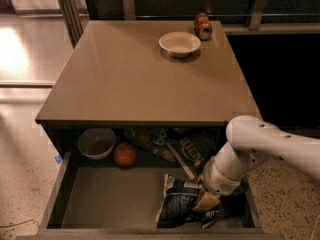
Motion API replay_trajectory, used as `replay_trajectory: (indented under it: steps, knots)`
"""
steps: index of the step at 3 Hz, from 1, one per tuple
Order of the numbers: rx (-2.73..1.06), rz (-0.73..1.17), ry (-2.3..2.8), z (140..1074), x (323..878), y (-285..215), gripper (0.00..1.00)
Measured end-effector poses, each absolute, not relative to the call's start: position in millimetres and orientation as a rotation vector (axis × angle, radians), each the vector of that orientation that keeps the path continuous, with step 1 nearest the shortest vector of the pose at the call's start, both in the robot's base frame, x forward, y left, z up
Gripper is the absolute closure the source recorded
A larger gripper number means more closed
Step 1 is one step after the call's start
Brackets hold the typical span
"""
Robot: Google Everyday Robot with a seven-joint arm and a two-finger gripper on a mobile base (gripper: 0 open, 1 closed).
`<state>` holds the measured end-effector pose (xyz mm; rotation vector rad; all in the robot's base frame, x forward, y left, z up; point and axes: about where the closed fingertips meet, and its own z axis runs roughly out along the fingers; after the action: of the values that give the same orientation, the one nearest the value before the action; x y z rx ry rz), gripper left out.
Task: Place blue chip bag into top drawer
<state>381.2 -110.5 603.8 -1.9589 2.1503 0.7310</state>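
Gripper [206, 202] sits low in the right front part of the top drawer [110, 199], pressed against the right edge of the blue chip bag [179, 206]. From my seat I see only a tan tip of it under the white wrist. The wrist hides the rest, so I cannot tell whether it grips the bag or merely touches it.

The bag lies crumpled on the drawer's grey floor, right of centre and close to the front wall. Its lower edge merges with dark shadow, and I cannot trace its outline there.

The white arm [260, 146] comes in from the right and is cut off by the picture's edge. It also covers the drawer's right wall towards the rear.

At the back of the drawer, half under the front edge of the table [140, 79], I make out a pale bowl [96, 142] on the left. A reddish round fruit [124, 153] sits just beside it. Right of that is a heap of dark bags with pale lettering [192, 149]; how many there are I cannot count. The lettering is partly hidden and unreadable.

On the tabletop, far side, stands a white bowl [179, 43]. An orange-red can [202, 26] lies on its side near it. The drawer's front wall is clipped by the bottom of the view.
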Motion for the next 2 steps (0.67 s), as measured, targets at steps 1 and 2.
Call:
replay_trajectory:
  steps: [1,2]
  knots:
    - [-1.959,0.731,2.150,603.8,381.1,-110.5,0.97]
    - [-1.959,0.731,2.150,603.8,381.1,-110.5,0.66]
